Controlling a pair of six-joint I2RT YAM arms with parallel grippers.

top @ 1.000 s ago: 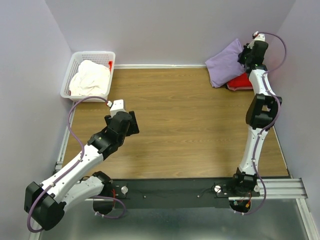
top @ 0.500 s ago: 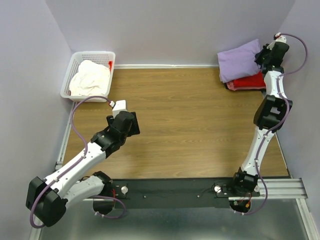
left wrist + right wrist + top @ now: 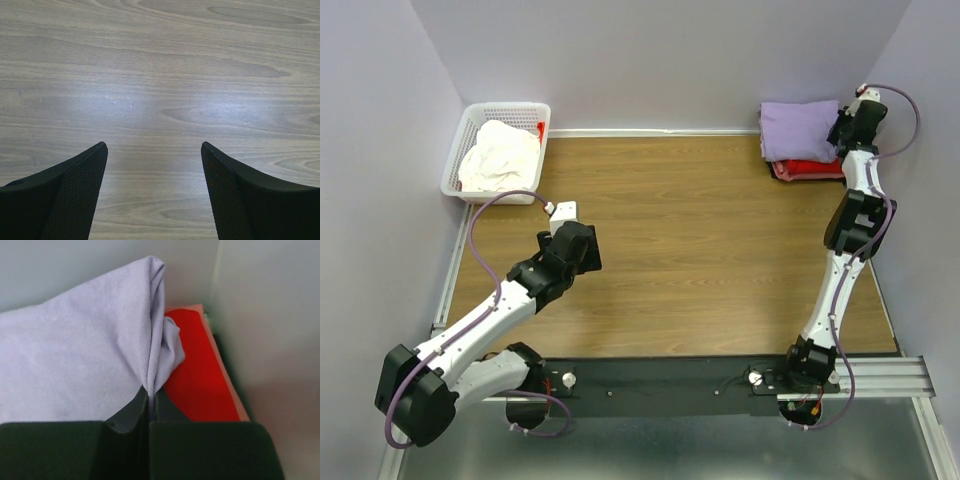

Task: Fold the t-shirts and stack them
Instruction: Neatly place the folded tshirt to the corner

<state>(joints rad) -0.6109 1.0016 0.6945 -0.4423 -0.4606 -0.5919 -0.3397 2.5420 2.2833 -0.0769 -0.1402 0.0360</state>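
Note:
The folded lavender-purple t-shirt (image 3: 798,129) lies on the folded red t-shirt (image 3: 810,168) at the table's far right corner. My right gripper (image 3: 840,128) is shut on the purple shirt's right edge. In the right wrist view the jaws (image 3: 149,395) pinch a fold of the purple cloth (image 3: 75,360), with the red shirt (image 3: 197,375) beneath on the right. The cream-white t-shirt (image 3: 500,156) lies crumpled in the basket. My left gripper (image 3: 582,248) is open and empty over bare wood; its fingers (image 3: 75,195) frame only the tabletop.
A white plastic lattice basket (image 3: 472,118) stands at the far left corner, a bit of red showing at its right rim (image 3: 539,130). Grey walls close in the table at the back and both sides. The wooden tabletop (image 3: 700,250) spans the middle.
My right gripper has carried the purple shirt rightward and squared it over the red shirt. My left arm has lowered slightly.

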